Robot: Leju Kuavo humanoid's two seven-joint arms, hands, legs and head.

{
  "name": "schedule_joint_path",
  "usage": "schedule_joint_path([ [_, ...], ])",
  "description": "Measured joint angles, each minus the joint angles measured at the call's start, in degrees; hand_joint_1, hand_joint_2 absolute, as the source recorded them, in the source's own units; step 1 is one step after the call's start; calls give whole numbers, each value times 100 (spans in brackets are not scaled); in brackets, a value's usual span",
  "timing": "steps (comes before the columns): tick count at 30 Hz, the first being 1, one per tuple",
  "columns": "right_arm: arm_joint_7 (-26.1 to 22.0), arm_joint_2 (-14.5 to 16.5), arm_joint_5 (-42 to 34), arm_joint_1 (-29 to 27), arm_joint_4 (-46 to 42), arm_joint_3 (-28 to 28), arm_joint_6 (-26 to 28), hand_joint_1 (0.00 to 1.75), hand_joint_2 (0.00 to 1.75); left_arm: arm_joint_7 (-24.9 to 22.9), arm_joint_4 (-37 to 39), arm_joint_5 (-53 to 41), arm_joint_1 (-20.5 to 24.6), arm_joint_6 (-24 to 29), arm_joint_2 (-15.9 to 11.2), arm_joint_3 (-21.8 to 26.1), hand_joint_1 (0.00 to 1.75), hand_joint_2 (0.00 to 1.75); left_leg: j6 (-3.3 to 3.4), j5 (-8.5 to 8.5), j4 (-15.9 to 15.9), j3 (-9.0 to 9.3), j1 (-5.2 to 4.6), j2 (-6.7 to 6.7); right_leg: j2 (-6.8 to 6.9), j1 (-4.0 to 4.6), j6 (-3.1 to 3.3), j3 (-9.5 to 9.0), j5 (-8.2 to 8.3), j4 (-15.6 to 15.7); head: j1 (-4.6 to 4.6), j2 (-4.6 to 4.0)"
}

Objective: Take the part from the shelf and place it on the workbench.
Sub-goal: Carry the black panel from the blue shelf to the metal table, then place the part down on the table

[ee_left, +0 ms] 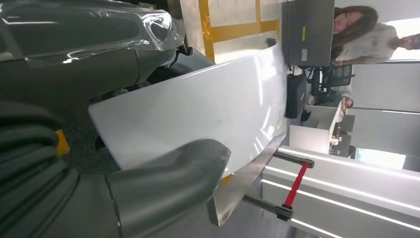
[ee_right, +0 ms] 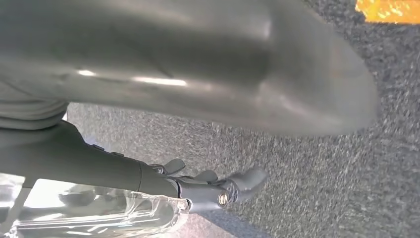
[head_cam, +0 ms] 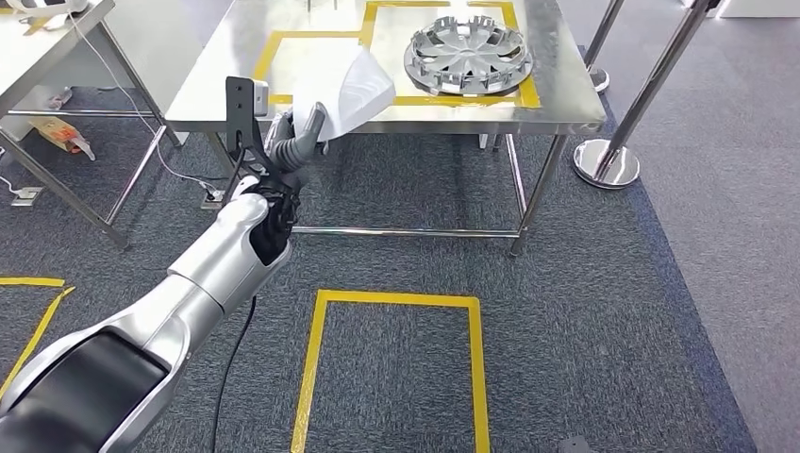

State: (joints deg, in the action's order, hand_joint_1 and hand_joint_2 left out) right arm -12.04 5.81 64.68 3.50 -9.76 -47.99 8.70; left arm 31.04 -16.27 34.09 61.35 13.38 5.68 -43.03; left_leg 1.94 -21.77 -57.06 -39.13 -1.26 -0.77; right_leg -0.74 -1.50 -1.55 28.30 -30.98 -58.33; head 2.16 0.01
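A white curved panel part [head_cam: 347, 87] is held up over the front edge of the steel workbench [head_cam: 283, 109]. My left hand [head_cam: 300, 137] grips its near edge from below the table's front. In the left wrist view the thick grey thumb [ee_left: 171, 181] presses on the white part [ee_left: 198, 114], with the bench edge [ee_left: 242, 183] just beyond. A silver wheel cover [head_cam: 469, 57] rests on the bench to the right. My right hand [ee_right: 213, 191] hangs over grey carpet with its fingers apart and nothing in them.
Steel stanchion posts [head_cam: 608, 156] stand right of the bench. Another metal table [head_cam: 47, 57] is at the left. A yellow taped square [head_cam: 391, 368] marks the carpet in front. A person [ee_left: 356, 34] sits beyond in the left wrist view.
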Motion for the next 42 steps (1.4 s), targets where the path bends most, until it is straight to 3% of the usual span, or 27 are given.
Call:
schedule_joint_path([
  [2, 0, -4, -2, 5, 0, 1, 5, 0, 0, -19, -16, -33, 19, -1, 32, 11, 175, 175, 48, -35, 62, 140, 21, -9, 15, -2, -44, 73, 56, -253, -6, -1],
  [3, 0, -9, -4, 11, 0, 2, 9, 0, 0, -24, -20, -46, 30, -1, 53, 19, 175, 175, 74, -68, 81, 208, 33, -12, 20, -2, -55, 229, 45, -527, -25, -1],
  [4, 0, -19, -7, 18, -1, 3, 12, 0, 0, -31, -22, -54, 36, -2, 73, 27, 175, 175, 98, -108, 94, 261, 41, -17, 25, -2, -64, 456, -27, -879, -48, 0],
  [6, 1, -35, -12, 17, -1, 3, 16, 0, 0, -42, -22, -61, 25, -4, 110, 38, 175, 175, 122, -206, 95, 346, 41, -38, 26, 2, -95, 952, -352, -1507, -106, 0],
  [7, 1, -40, -14, 9, -1, 2, 18, 0, 0, -47, -22, -65, 7, -4, 121, 42, 175, 175, 123, -261, 94, 402, 39, -51, 26, 3, -110, 1120, -503, -1628, -127, 1],
  [8, 2, -42, -16, 0, -1, 2, 19, 0, 0, -50, -21, -72, -11, -5, 131, 46, 175, 175, 118, -319, 93, 471, 38, -63, 27, 3, -117, 1205, -548, -1578, -146, 0],
  [9, 2, -46, -18, -7, -1, 1, 21, 0, 0, -51, -21, -83, -24, -6, 139, 51, 175, 175, 107, -381, 90, 550, 39, -72, 27, 1, -117, 1199, -429, -1334, -164, -1],
  [12, 3, -60, -15, -21, 1, 2, 27, 0, 0, -52, -20, -116, -40, -8, 165, 76, 175, 175, 42, -588, 54, 762, 26, -90, 41, -1, -80, 971, 472, -242, -222, -1],
  [13, 3, -58, -13, -21, 2, 3, 28, 0, 0, -53, -20, -122, -43, -9, 169, 86, 175, 175, 13, -646, 43, 791, 19, -94, 45, 7, -45, 919, 667, -58, -226, -1],
  [14, 4, -55, -11, -21, 3, 3, 28, 0, 0, -54, -20, -132, -47, -9, 170, 95, 175, 175, -15, -688, 27, 806, 11, -99, 49, 18, -1, 896, 740, 5, -227, -1],
  [16, 5, -48, -1, -15, 4, 1, 28, 0, 0, -56, -22, -159, -50, -9, 168, 115, 175, 175, -59, -737, -6, 804, 15, -93, 44, 17, 76, 844, 701, -2, -206, 0],
  [18, 5, -50, 13, -11, 4, -3, 28, 0, 0, -53, -26, -191, -41, -9, 163, 142, 175, 175, -113, -793, -293, 656, 26, -54, 44, -12, 133, 760, 639, 7, -169, -1],
  [22, 4, -55, 27, -9, 4, -3, 28, 0, 0, -48, -27, -221, -77, -10, 143, 181, 175, 175, -238, -1165, -1605, -261, 108, 20, 46, -33, 172, 584, 474, 11, -101, -1],
  [23, 4, -55, 31, -12, 4, -4, 28, 0, 0, -48, -26, -228, -96, -9, 137, 191, 175, 175, -245, -1129, -1661, -388, 121, 22, 44, -34, 167, 527, 427, 11, -87, -1],
  [24, 4, -55, 34, -14, 4, -4, 28, 0, 0, -48, -26, -238, -109, -9, 130, 205, 175, 175, -240, -961, -1497, -404, 129, 23, 40, -34, 158, 460, 377, 11, -69, -1],
  [26, 4, -48, 43, -12, 4, -4, 26, 0, 0, -48, -27, -267, -112, -9, 114, 238, 175, 175, -198, -384, -712, -196, 122, 28, 36, -35, 129, 320, 272, 18, -34, -1],
  [28, 4, -39, 50, -3, 4, -4, 19, 0, 0, -50, -28, -297, -105, -12, 100, 264, 175, 175, -150, -80, -103, 19, 83, 42, 35, -30, 75, 246, 191, 37, -16, -1],
  [30, 4, -34, 60, 7, 4, -4, 11, 0, 0, -51, -33, -328, -105, -13, 90, 289, 175, 175, -112, -112, 13, 87, 42, 38, 36, -31, 3, 225, 140, 72, -15, -1],
  [33, 4, -26, 72, 21, 4, -1, 9, 0, 0, -52, -48, -371, -101, -2, 72, 342, 175, 175, -30, -139, 79, 201, 70, 20, 49, -42, -76, 248, 11, -48, -32, 0],
  [35, 7, -37, 79, 32, 4, 1, 9, 0, 0, -52, -53, -406, -104, -1, 72, 383, 175, 175, 37, -192, 113, 281, 74, 15, 58, -31, -94, 591, -250, -694, -94, -1],
  [37, 14, -49, 88, 33, 4, 1, 9, 0, 0, -61, -52, -442, -154, 0, 69, 417, 175, 175, 78, -267, 109, 343, 58, -1, 57, -12, -100, 1108, -453, -1489, -154, -1],
  [38, 17, -52, 92, 27, 4, 1, 9, 0, 0, -68, -52, -457, -188, 1, 67, 432, 175, 175, 82, -308, 105, 385, 51, -12, 57, -6, -98, 1274, -406, -1659, -170, -1],
  [39, 20, -54, 93, 23, 4, 1, 9, 0, 0, -75, -52, -477, -215, 2, 65, 449, 175, 175, 78, -358, 98, 441, 47, -25, 57, -3, -93, 1322, -217, -1574, -181, -1],
  [41, 20, -60, 94, 19, 4, 1, 9, 0, 0, -85, -52, -512, -235, 4, 64, 491, 175, 175, 50, -476, 70, 567, 46, -42, 59, -5, -75, 1137, 366, -847, -208, -1],
  [42, 20, -61, 95, 18, 5, 2, 8, 0, 0, -87, -51, -531, -230, 5, 62, 519, 175, 175, 24, -535, 43, 612, 35, -51, 58, -3, -68, 994, 581, -471, -226, -1],
])
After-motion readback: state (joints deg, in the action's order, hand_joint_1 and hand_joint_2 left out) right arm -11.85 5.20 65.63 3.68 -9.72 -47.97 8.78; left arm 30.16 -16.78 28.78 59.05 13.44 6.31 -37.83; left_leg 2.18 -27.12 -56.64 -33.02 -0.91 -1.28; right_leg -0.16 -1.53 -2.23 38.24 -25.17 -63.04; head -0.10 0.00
